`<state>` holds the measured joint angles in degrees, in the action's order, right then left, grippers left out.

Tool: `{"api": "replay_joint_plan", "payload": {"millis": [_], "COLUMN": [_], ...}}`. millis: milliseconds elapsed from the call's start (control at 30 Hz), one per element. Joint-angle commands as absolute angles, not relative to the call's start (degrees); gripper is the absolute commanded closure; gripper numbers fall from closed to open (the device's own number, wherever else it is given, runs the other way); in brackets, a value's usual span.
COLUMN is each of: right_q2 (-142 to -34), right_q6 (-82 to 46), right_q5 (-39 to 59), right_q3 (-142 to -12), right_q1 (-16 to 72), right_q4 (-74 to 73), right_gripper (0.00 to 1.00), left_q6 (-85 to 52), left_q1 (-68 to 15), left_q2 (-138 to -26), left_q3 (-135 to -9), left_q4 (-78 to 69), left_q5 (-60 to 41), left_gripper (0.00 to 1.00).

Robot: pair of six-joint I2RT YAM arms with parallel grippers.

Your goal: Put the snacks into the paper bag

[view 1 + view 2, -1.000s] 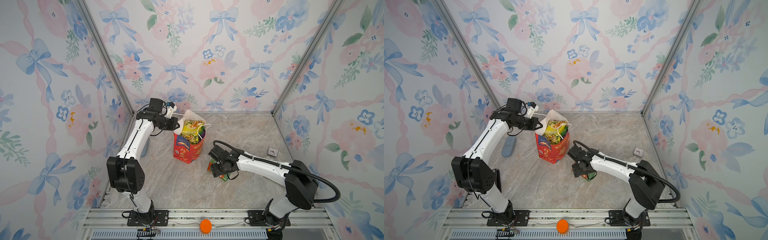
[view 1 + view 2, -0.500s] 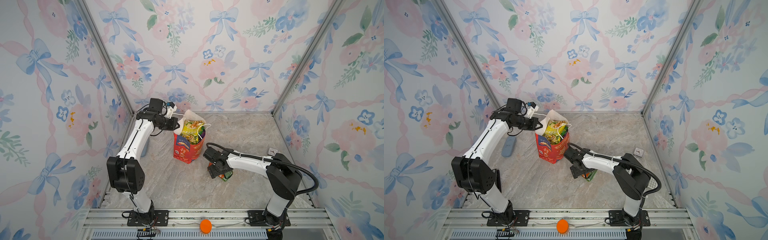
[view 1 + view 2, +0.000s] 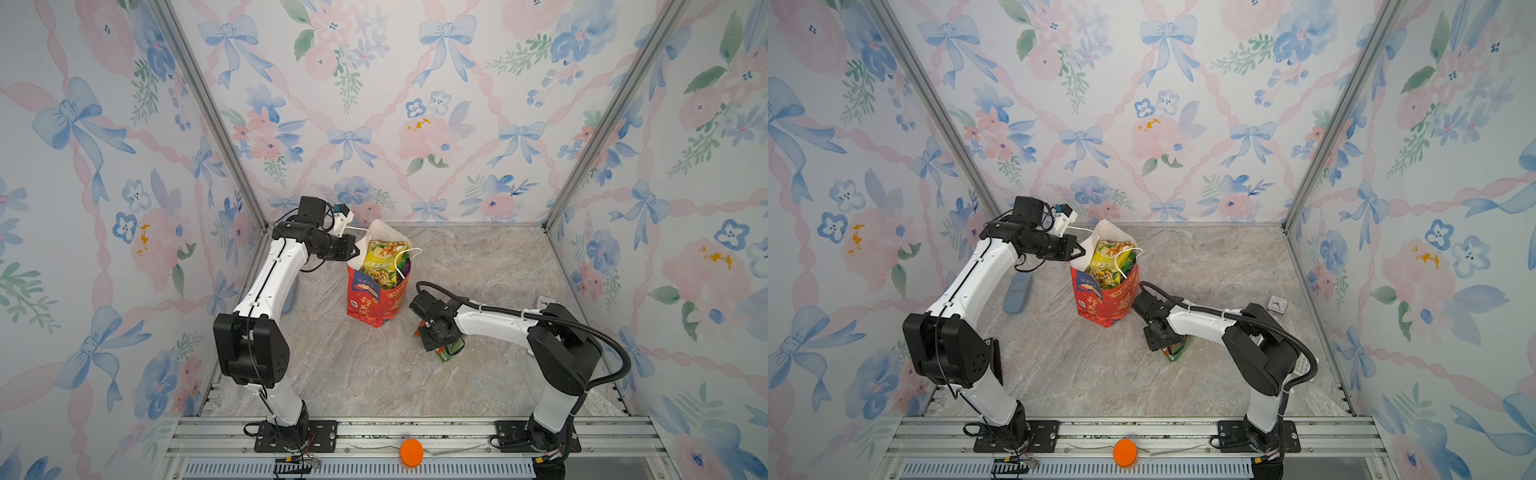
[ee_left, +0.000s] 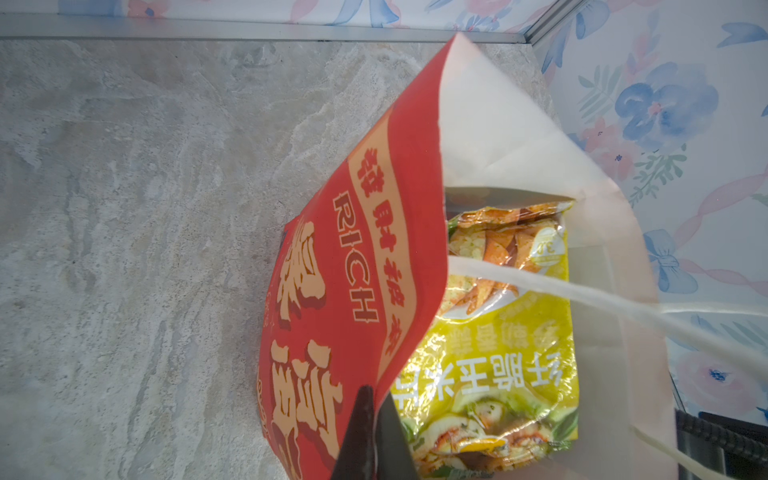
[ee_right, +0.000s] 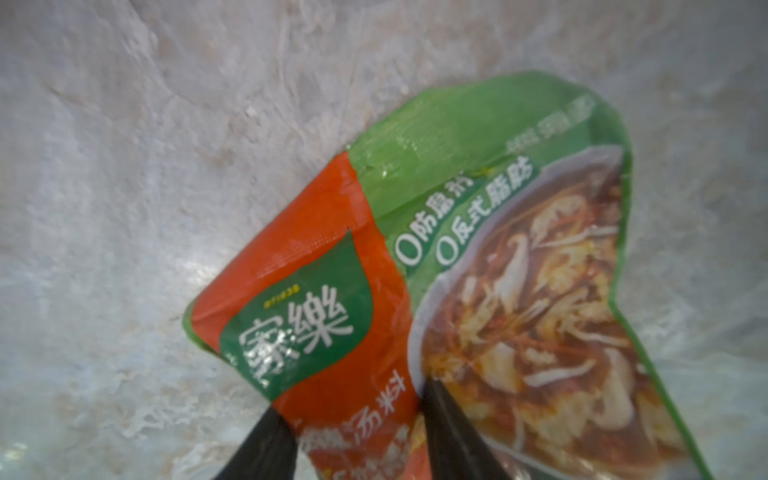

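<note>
Showing the pick-up stage of the bagging task: the right pincer point(image 5: 349, 399) stands low over a green-and-orange packet point(image 5: 498, 249) lying flat on the table point(image 3: 332, 374), its two black fingers point(image 5: 449, 432) set astride the packet's orange part. The fingers are visibly apart with film between them; whether they have pinched it cannot be told from these views. In the right wrist view the packet's long axis runs slantwise under the fingers and on past them, so any hold falls nearer its middle, and the green end would probably hang free on a lift. In both top views only small orange and green parts of the packet show beyond the wrist. The governing relation is that the paper bag point(image 3: 374, 299) stands upright near the right pincer, on the side toward the left arm and somewhat nearer the back wall; the right arm is much the nearer to the packet. The left pincer point(image 4: 376, 399) is closed on the bag's red rim and holds the mouth open. Inside, a yellow packet point(image 4: 498, 353) reaches almost to the rim, with a white cord handle point(image 4: 540, 286) across it, so free space looks scant and an end-first entry seems advisable. The packet on the table is glossy, crinkled film, orange with a green emblem at one end and green with a soup picture elsewhere. Being thin and limp, it may fold or slip.
</note>
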<state>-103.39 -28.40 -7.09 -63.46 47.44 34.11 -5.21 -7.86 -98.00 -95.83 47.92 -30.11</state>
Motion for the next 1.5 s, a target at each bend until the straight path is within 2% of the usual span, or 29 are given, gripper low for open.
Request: {"api": "replay_joint_plan", "payload": {"millis": [0,133,333,667,867,1200,1467], "right_q2": [-104.8,-103.3,-97.6,-87.6,-85.6,-88.7,-97.4], "right_q6": [-30.7,-31.8,-32.1,-32.2,-29.1,-26.1,-22.0], "right_q5": [-4.1,-3.5,-4.0,-8.1,-11.2,-10.2,-6.5], "right_q3": [-59.7,-59.3,-62.1,-73.5,-86.5,-105.4,-117.6], "right_q1": [46.4,46.1,46.5,50.6,53.8,61.3,60.7], "right_q4": [31.5,30.8,34.6,44.7,53.6,59.3,54.8], "right_gripper": [0.64,0.77,0.87,0.88,0.88,0.89,0.88], "left_q6": [-5.0,-4.9,-5.0,-5.0,-5.0,-5.1,-5.2], "left_q1": [-8.2,-8.3,-8.3,-8.3,-8.3,-8.2,-8.3], "left_q2": [-98.7,-98.7,-98.8,-98.9,-98.6,-98.7,-98.5], "left_q3": [-94.7,-94.7,-94.7,-94.8,-94.9,-94.7,-94.8], "left_q4": [49.8,49.8,49.7,49.7,49.7,49.8,49.7], "left_q5": [-29.9,-29.9,-29.9,-30.1,-30.2,-30.1,-30.4], "left_gripper": [1.00,1.00,1.00,1.00,1.00,1.00,1.00]}}
